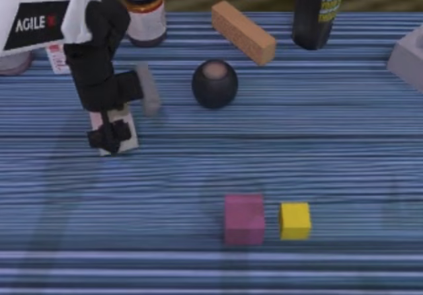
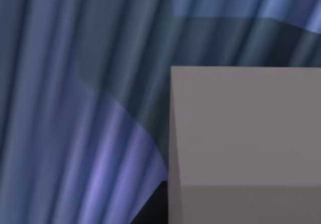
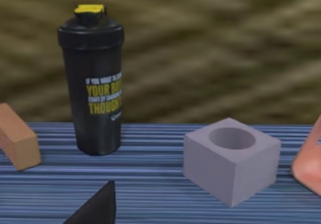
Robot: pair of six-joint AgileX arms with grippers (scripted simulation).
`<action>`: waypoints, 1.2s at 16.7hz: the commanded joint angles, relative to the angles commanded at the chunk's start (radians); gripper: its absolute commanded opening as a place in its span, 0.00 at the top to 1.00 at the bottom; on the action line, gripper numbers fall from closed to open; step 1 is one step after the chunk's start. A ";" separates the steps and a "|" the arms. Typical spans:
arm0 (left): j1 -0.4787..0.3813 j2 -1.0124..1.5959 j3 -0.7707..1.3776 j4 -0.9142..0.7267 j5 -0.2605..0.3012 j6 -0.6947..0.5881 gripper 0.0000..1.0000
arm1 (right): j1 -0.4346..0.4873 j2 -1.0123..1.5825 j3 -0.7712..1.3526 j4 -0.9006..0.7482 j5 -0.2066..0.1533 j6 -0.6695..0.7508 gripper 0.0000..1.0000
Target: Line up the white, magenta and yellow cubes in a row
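The white cube (image 1: pixel 124 131) is at the table's left middle, under my left arm. My left gripper (image 1: pixel 109 137) is over it, its jaws closed against the cube's sides. In the left wrist view the white cube (image 2: pixel 241 133) fills the lower right, with one dark fingertip (image 2: pixel 156 206) pressed to its edge. The magenta cube (image 1: pixel 244 219) and the smaller yellow cube (image 1: pixel 295 220) rest side by side near the front middle, a small gap between them. My right arm is outside the top view; only a dark part of my right gripper (image 3: pixel 100 209) shows, with nothing near it.
Along the back stand a jar (image 1: pixel 142 10), a tan brick (image 1: pixel 242 32), a black shaker bottle (image 1: pixel 318 7) and a grey block with a round hole (image 3: pixel 230 158). A black ball-like object (image 1: pixel 214 83) sits mid-table. A salmon-pink object (image 3: pixel 308 158) shows beside the grey block.
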 joint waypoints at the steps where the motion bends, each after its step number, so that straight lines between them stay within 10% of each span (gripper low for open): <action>1: 0.004 -0.011 0.020 -0.032 0.000 -0.001 1.00 | 0.000 0.000 0.000 0.000 0.000 0.000 0.00; 12: -0.001 -0.083 0.095 -0.176 -0.001 -0.004 1.00 | 0.000 0.000 0.000 0.000 0.000 0.000 0.00; 20: -0.244 -0.382 -0.321 -0.086 -0.005 -0.058 1.00 | 0.000 0.000 0.000 0.000 0.000 0.000 0.00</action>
